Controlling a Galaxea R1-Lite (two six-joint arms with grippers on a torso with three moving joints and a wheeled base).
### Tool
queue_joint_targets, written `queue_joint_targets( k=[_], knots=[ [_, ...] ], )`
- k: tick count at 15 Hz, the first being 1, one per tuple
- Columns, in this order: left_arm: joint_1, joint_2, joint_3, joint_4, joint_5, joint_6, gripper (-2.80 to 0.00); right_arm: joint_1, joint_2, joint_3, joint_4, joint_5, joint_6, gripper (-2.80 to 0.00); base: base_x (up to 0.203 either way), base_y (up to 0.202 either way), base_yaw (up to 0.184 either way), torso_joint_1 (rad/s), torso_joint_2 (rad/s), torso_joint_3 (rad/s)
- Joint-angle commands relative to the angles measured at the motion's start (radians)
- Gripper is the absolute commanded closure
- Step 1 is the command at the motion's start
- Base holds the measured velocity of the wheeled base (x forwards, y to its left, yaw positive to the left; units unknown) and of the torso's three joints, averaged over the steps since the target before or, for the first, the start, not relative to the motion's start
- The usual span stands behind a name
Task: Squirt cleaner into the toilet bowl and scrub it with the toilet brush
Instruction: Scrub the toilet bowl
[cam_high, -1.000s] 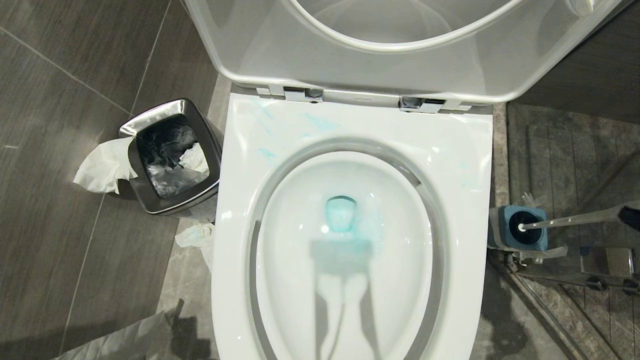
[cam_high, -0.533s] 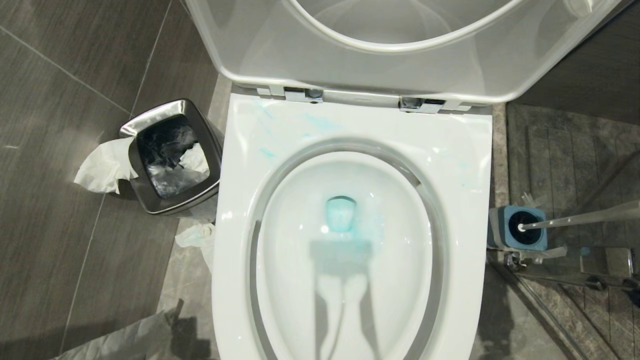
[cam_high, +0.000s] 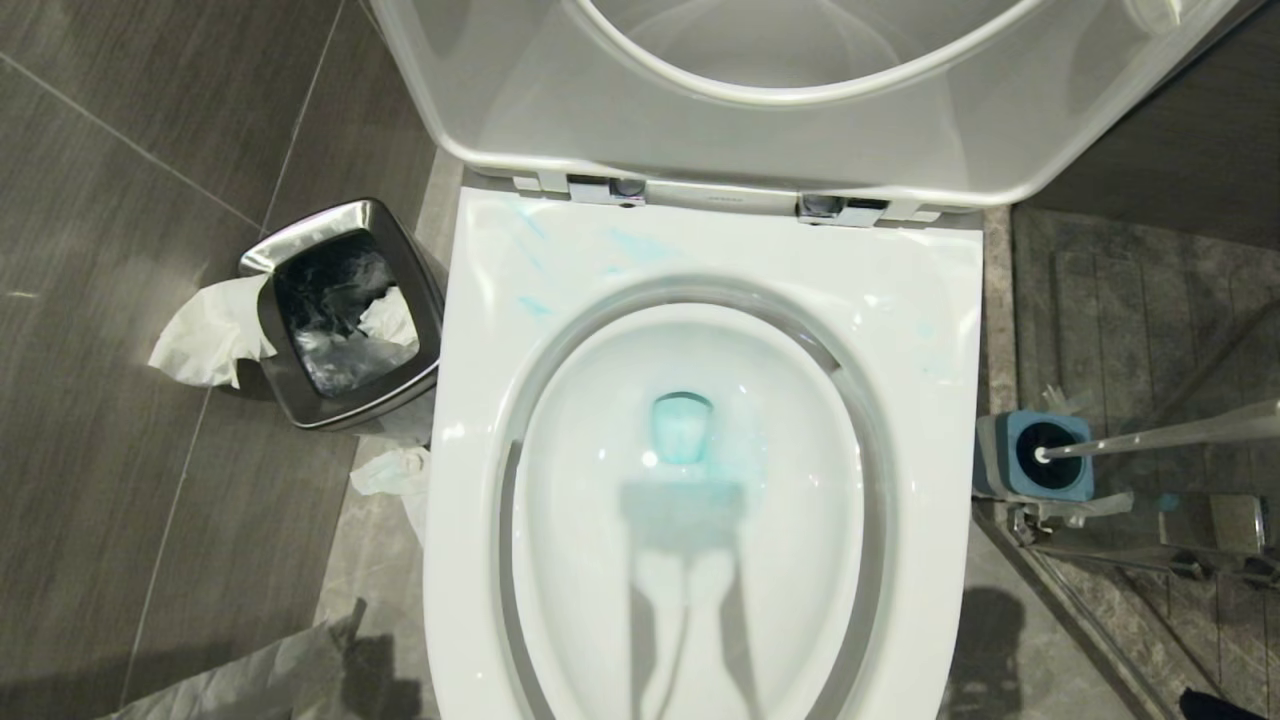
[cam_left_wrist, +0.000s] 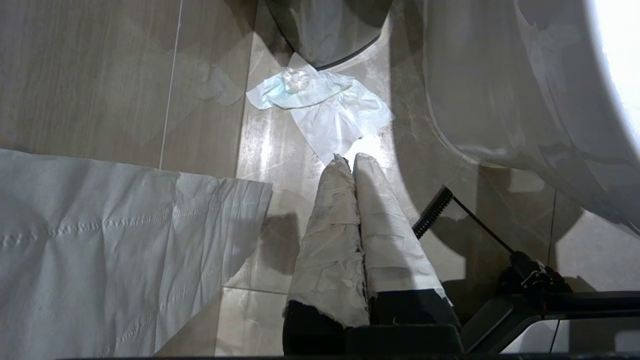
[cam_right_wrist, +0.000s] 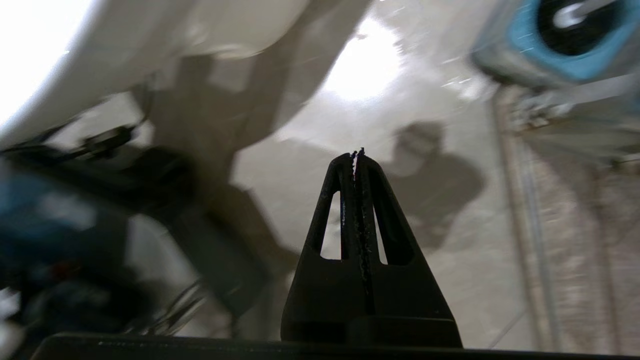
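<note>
Head view, toilet bowl: a white toilet bowl (cam_high: 700, 260) fills the middle, its seat and lid (cam_high: 520, 90) raised at the far end on chrome hinges.
Head view, cleaner: teal-blue cleaner (cam_high: 682, 428) tints the water at the bottom of the bowl, and thin smears of it mark the rim near the left hinge.
Head view, toilet brush: the toilet brush (cam_high: 1160, 437) stands in its blue square holder (cam_high: 1040, 455) on the floor just beside the bowl's right edge, its white handle leaning away to the right.
Head view, waste bin: a steel waste bin (cam_high: 345, 310) sits close to the bowl's left side, with crumpled paper (cam_high: 205, 335) hanging over its outer edge.
Head view, open room: dark tiled floor (cam_high: 100, 450) lies open to the left beyond the bin; the gap between bowl and brush holder is narrow.
Head view, right arm: only a small dark part shows at the bottom right corner.
Left wrist view, left gripper: the left gripper (cam_left_wrist: 352, 159), its fingers wrapped in pale cloth, is pressed together with nothing between them and hangs above the floor.
Left wrist view, surroundings: a tissue (cam_left_wrist: 325, 107) lies on the tiles ahead, a large paper sheet (cam_left_wrist: 115, 240) to one side, the bowl's outer wall to the other.
Right wrist view, right gripper: the black right gripper (cam_right_wrist: 356, 152) is clenched tip to tip, holding nothing, over bare floor.
Right wrist view, edges: the brush holder sits well apart in a corner; the picture is blurred.
</note>
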Motion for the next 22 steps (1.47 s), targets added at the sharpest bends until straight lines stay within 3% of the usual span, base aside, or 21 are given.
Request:
queue_joint_targets(
  k=[1,3,6,13,18,19,22],
  knots=[
    [0.000,0.002,0.000,0.000,0.000,0.000,0.00,-0.006,0.106,0.045,-0.147,-0.035,-0.002,0.00,0.000,0.000,0.000,0.000,0.00,0.000],
    [0.000,0.002,0.000,0.000,0.000,0.000,0.00,-0.007,0.154,0.043,-0.211,-0.083,-0.003,0.00,0.000,0.000,0.000,0.000,0.00,0.000],
    [0.000,0.002,0.000,0.000,0.000,0.000,0.00,-0.006,0.195,0.043,-0.291,-0.092,-0.002,0.00,0.000,0.000,0.000,0.000,0.00,0.000],
    [0.000,0.002,0.000,0.000,0.000,0.000,0.00,-0.007,0.264,0.043,-0.337,-0.097,0.050,0.00,0.000,0.000,0.000,0.000,0.00,0.000],
    [0.000,0.002,0.000,0.000,0.000,0.000,0.00,-0.007,0.303,0.043,-0.339,-0.144,0.063,0.00,0.000,0.000,0.000,0.000,0.00,0.000],
    [0.000,0.002,0.000,0.000,0.000,0.000,0.00,-0.007,0.309,0.043,-0.343,-0.146,0.061,-2.80,0.000,0.000,0.000,0.000,0.00,0.000],
    [0.000,0.002,0.000,0.000,0.000,0.000,0.00,-0.007,0.320,0.043,-0.359,-0.146,0.063,-2.80,0.000,0.000,0.000,0.000,0.00,0.000]
  ],
)
